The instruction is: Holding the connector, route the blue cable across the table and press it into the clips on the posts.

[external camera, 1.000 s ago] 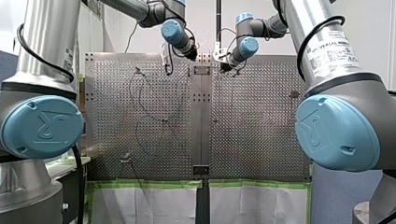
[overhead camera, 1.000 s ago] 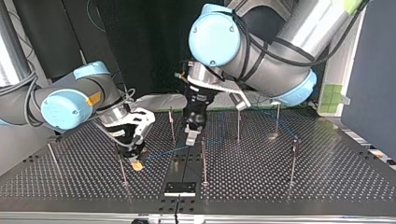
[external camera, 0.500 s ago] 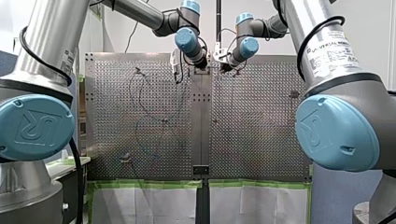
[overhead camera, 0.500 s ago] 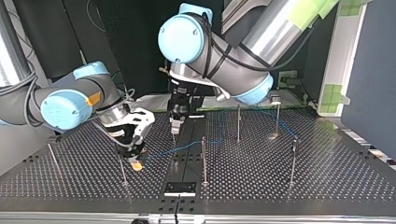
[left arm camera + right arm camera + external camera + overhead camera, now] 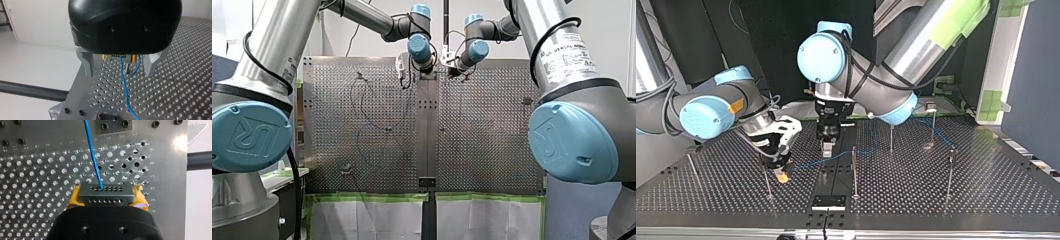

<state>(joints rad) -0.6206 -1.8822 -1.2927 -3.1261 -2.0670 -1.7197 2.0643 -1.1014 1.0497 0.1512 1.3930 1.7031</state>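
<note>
Two arms reach to the far end of the perforated counter (image 5: 487, 140) in the front view. My left end effector (image 5: 403, 70) and my right end effector (image 5: 448, 59) hang close together near the middle seam. Their fingers are too small here to tell how they stand.

In the top view my right end effector, at the view's left, points down low over the counter, just beside a thin post (image 5: 767, 182). The blue cable (image 5: 811, 163) runs from it toward the view's right, passes under my left end effector and goes by a second post (image 5: 854, 170).

In the left wrist view the metal fingers (image 5: 87, 62) stand spread apart, one on each side of the cable, gripping nothing. Ahead of them, small, the connector (image 5: 117, 55) sits between yellow pads (image 5: 133, 58).

In the right wrist view those yellow pads are clamped on the dark connector from both sides. The cable leaves its upper row of holes and runs away over the counter.
</note>
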